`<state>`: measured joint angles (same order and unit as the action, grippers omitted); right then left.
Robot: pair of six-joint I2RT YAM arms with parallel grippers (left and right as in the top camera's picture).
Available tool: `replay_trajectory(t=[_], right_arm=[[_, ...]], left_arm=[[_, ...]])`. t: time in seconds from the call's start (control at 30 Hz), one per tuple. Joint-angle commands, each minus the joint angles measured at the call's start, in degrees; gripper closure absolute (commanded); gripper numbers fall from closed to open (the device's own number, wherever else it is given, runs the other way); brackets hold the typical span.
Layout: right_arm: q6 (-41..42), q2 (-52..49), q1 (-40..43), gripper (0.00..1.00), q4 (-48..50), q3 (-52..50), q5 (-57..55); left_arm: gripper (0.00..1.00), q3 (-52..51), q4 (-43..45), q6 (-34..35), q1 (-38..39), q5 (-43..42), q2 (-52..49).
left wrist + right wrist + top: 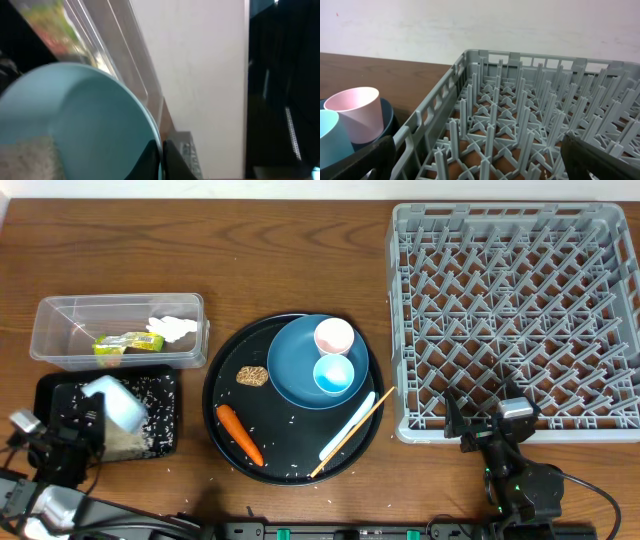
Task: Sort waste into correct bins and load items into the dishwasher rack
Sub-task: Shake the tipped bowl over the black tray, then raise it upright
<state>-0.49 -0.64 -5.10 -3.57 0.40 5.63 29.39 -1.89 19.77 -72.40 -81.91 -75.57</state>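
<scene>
My left gripper (pixel 88 418) is shut on the rim of the pale-blue bowl (pixel 122 406), which is tilted over the shallow black tray (pixel 168 435). The left wrist view shows the jaws (pixel 161 156) pinching the bowl's rim (pixel 80 115), with rice (pixel 30 160) inside. The clear tub (pixel 60 352) holds the yellow-green wrapper (pixel 126 343) and white tissue (pixel 172 328). The dark-blue plate (pixel 290 370) carries the pink cup (pixel 334 336) and light-blue cup (pixel 333 374). The carrot (pixel 240 434), brown lump (pixel 252 376), chopsticks (pixel 352 432) and white utensil (pixel 346 426) lie beside it. My right gripper (pixel 482 418) is open and empty at the front edge of the grey rack (pixel 510 310).
The plate and loose items lie on a large round black tray (pixel 222 395) at the table's middle. Rice grains are scattered on the shallow black tray (pixel 155 390). The right wrist view shows rack pegs (pixel 520 115) ahead and the pink cup (pixel 360 112) to the left.
</scene>
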Motion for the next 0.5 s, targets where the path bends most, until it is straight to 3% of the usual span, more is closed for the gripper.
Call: replay_trajectory(t=[0.0,0.1,0.13,0.2,0.33,0.4,0.47], right_arm=[[-0.42,0.11,-0.17,0.01,-0.11,-0.09,0.42],[-0.42,0.11,-0.17,0.01,-0.11,-0.09,0.42],[-0.44,0.11,-0.17,0.01,-0.11,-0.09,0.42],[-0.44,0.11,-0.17,0.01,-0.11,-0.09,0.42],[-0.42,0.11,-0.17,0.01,-0.11,-0.09,0.42],[-0.44,0.11,-0.17,0.01,-0.09,-0.09,0.42],[-0.42,0.11,-0.17,0.01,-0.11,-0.09,0.42]], left_arm=[[0.94,0.46,-2.43,3.08,-0.70,2.56,-0.90],[0.94,0.46,-1.29,-0.20,-0.72,-2.12,-1.22],[0.94,0.46,-1.53,0.98,-0.72,-1.05,-1.22],[0.94,0.50,-0.02,5.27,-0.72,-8.24,-1.11],[0.94,0.55,0.83,8.00,-0.55,3.19,0.00],[0.94,0.57,1.53,13.97,-0.52,0.07,0.04],[0.94,0.57,3.76,14.21,-0.04,4.37,0.39]])
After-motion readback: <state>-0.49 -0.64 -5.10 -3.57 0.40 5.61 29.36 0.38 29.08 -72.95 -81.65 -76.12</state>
